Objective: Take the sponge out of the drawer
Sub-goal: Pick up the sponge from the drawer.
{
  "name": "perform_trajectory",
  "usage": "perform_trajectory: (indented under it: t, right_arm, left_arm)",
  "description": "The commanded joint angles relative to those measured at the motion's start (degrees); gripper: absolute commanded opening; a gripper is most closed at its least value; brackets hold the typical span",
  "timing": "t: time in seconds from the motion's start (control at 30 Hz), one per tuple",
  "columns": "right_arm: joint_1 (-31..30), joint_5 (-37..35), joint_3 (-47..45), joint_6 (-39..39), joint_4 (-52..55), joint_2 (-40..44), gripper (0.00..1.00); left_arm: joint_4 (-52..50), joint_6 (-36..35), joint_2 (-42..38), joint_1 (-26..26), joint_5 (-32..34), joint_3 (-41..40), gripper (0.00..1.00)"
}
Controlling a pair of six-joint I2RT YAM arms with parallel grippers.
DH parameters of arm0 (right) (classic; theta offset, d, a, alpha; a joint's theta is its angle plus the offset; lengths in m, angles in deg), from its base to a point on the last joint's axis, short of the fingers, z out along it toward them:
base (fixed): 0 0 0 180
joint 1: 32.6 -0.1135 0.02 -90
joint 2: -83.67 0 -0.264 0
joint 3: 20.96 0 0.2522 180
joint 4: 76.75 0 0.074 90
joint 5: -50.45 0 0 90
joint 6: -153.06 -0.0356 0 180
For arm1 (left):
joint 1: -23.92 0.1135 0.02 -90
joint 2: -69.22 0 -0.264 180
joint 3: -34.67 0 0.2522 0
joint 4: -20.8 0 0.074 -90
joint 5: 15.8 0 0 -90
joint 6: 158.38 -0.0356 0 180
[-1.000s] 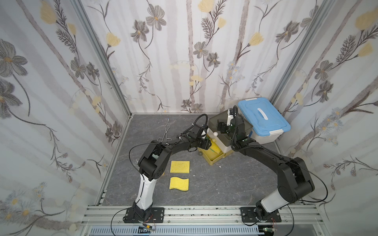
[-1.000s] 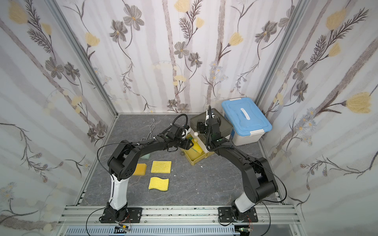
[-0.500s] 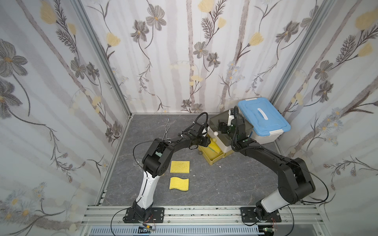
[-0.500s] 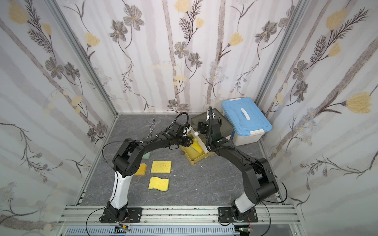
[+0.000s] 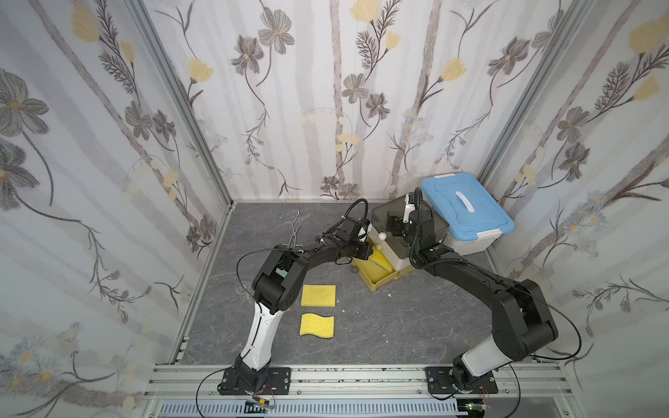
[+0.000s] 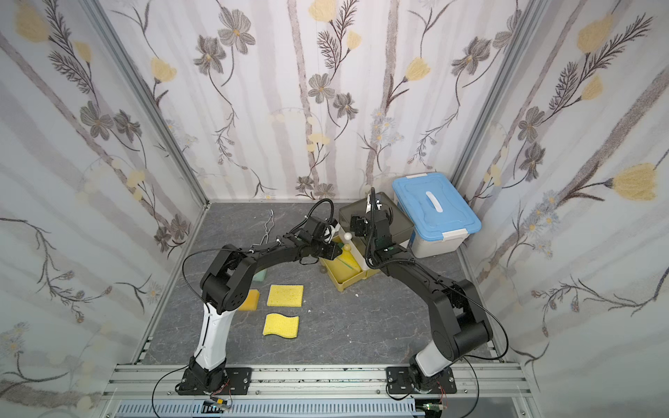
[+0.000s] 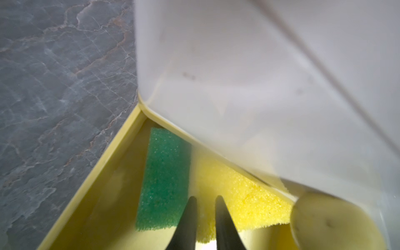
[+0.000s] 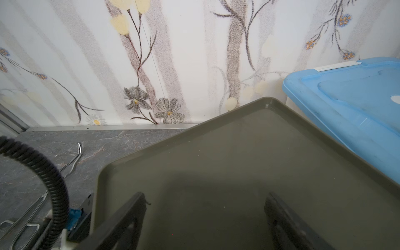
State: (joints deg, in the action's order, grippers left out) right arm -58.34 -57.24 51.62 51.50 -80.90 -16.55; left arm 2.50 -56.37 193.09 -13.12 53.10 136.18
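The yellow-and-green foam sponge (image 7: 244, 194) lies inside the pulled-out yellow plastic drawer (image 7: 104, 164), partly under the white cabinet front (image 7: 238, 75); the left jaws reach into the drawer, drawn nearly together and closing on the sponge's yellow foam; the right jaws stand apart above the olive-grey tray-shaped cabinet top (image 8: 238, 151); the grey marbled table (image 7: 54, 86) borders the drawer's rim

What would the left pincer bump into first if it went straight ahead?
The sponge in the yellow drawer. The left pincer points at where its green and yellow sides meet, nothing between; it may already be touching.
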Motion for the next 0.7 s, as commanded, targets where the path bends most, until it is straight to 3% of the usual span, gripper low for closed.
perform_trajectory:
  t: [0.0, 0.1, 0.2, 0.67]
  right_arm:
    - [0.07, 1.93, -1.17, -1.90, 16.36, -1.56, 0.87]
    - [0.07, 1.88, -1.17, -1.90, 16.50, -1.64, 0.87]
    - [0.21, 1.91, -1.17, -1.85, 16.49, -1.75, 0.87]
    - [0.40, 2.22, -1.02, -1.98, 16.75, -2.69, 0.86]
  left_arm:
    - [0.45, -0.76, -0.19, -0.13, -1.68, -0.19, 0.14]
    - [0.49, -0.73, -0.50, -0.17, -1.41, -0.38, 0.03]
    - [0.57, -0.85, -0.88, -0.15, -1.40, -0.73, 0.00]
    - [1.06, -1.90, -9.02, 0.03, 4.15, -6.27, 0.00]
